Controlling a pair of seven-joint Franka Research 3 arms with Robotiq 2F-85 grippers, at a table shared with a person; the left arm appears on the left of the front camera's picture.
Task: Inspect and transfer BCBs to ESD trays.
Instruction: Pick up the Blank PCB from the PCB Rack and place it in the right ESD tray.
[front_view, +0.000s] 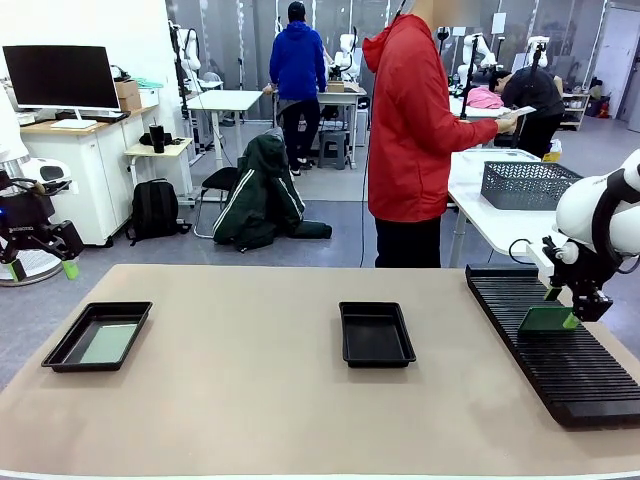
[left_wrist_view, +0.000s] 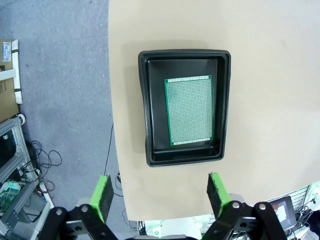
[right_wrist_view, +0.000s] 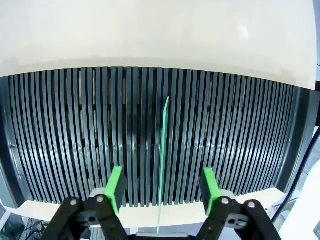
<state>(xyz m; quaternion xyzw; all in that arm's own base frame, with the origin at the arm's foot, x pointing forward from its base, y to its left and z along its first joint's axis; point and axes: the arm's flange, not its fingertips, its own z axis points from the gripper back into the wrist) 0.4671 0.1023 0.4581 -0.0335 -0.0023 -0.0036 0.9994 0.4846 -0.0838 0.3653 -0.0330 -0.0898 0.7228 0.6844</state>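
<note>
A: Right side, quick?

B: Right gripper (right_wrist_view: 161, 180) hangs over the rack (right_wrist_view: 75, 125). Its fingers are wide, one on each side of the standing BCB (right_wrist_view: 163, 140), neither touching it. The board sits edge-up in a slot, so I'd say pinching its faces is the way to lift it.

A: Left?

B: Left gripper (left_wrist_view: 159, 192) has its jaws wide and holds nothing. It's off to the side of the left tray (left_wrist_view: 147, 110), where the flat BCB (left_wrist_view: 190, 110) lies on the floor. One transfer looks done.

A: Other tray?

B: Middle tray (front_view: 375, 335) has nothing in it. It's likely where the racked board goes.
</note>
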